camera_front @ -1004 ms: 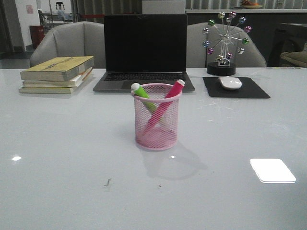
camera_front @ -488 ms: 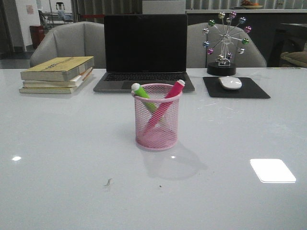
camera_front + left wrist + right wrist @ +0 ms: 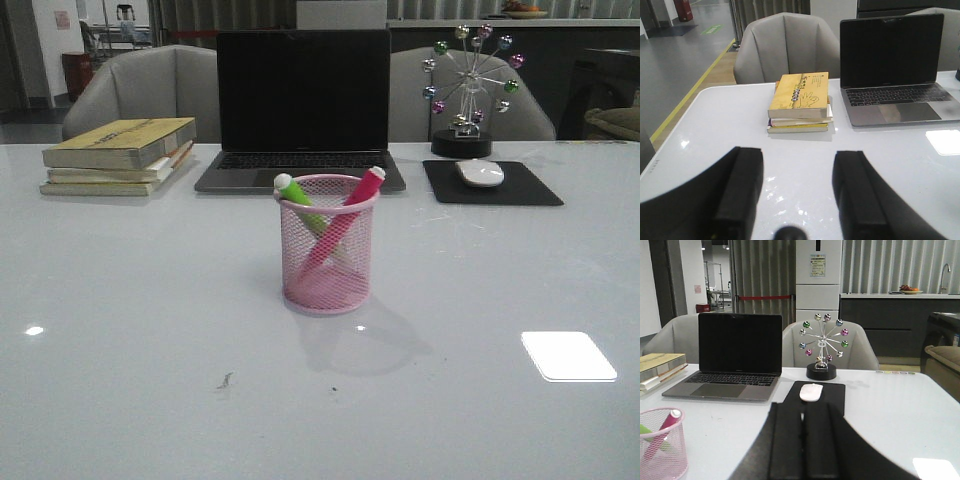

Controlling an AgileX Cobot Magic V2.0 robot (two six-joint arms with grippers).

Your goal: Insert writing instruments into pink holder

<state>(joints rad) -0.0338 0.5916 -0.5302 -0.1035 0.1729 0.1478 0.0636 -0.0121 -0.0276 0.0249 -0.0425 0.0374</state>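
Nothing moved since the earlier front frames: same cup, same markers, no arm in that view.

Judged not finished yet. Pink holder [image 3: 329, 245] upright mid-counter [image 3: 120, 300], near side of the laptop [image 3: 302, 105]. Green marker [image 3: 297, 202] leaning left inside it, pink marker [image 3: 345, 222] leaning right, crossed, cap ends poking above the rim. No loose marker seen on the counter.

Left end effector [image 3: 797, 192] part open, empty, facing the books [image 3: 800, 100]. Right end effector [image 3: 803, 440] closed up, fingers slightly apart, most likely something between them, holder to its left.

Next move: probably closing the left end effector for a grasp.

Hard to make out: marker tips at the cup bottom, blurred behind mesh. Cut off: holder in the right wrist view, arms themselves absent from the front view.
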